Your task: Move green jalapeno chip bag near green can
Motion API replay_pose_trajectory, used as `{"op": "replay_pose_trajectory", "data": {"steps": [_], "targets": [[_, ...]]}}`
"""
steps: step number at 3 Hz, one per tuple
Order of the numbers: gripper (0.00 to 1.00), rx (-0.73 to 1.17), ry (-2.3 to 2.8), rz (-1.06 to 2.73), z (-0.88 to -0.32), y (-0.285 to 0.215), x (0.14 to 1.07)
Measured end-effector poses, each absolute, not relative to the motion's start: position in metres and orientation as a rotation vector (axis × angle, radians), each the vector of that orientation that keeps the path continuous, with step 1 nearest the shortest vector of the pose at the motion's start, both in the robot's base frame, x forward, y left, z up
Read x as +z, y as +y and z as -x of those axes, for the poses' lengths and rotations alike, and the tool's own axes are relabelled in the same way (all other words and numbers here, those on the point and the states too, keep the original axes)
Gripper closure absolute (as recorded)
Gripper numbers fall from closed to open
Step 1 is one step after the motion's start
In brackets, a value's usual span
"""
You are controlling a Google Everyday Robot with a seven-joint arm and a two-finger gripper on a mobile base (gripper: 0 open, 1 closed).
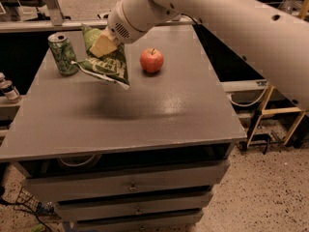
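Observation:
My gripper (pixel 104 45) is shut on the green jalapeno chip bag (pixel 107 65) and holds it in the air above the back left of the grey table (pixel 159 110). The bag hangs crumpled from the fingers, its white sealed edge pointing down and right. The green can (pixel 63 53), mottled green and white with a silver top, stands upright at the table's back left, just left of the bag. The bag's left end nearly reaches the can. My white arm comes in from the upper right.
A red apple (pixel 151 60) sits on the table right of the bag. The table has drawers (pixel 130 185) below its front edge. A small bottle (pixel 8 91) stands off the table's left side. A yellow-framed stand (pixel 275 112) is at the right.

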State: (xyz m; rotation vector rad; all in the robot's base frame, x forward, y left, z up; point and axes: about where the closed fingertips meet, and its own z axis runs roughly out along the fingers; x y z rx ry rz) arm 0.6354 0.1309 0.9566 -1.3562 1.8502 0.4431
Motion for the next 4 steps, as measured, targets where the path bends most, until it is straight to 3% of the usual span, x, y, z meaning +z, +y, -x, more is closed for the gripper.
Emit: {"op": "replay_pose_trajectory", "data": {"steps": [4], "targets": [[1.00, 0.548, 1.858, 1.278, -0.698, 0.214, 0.915]]}}
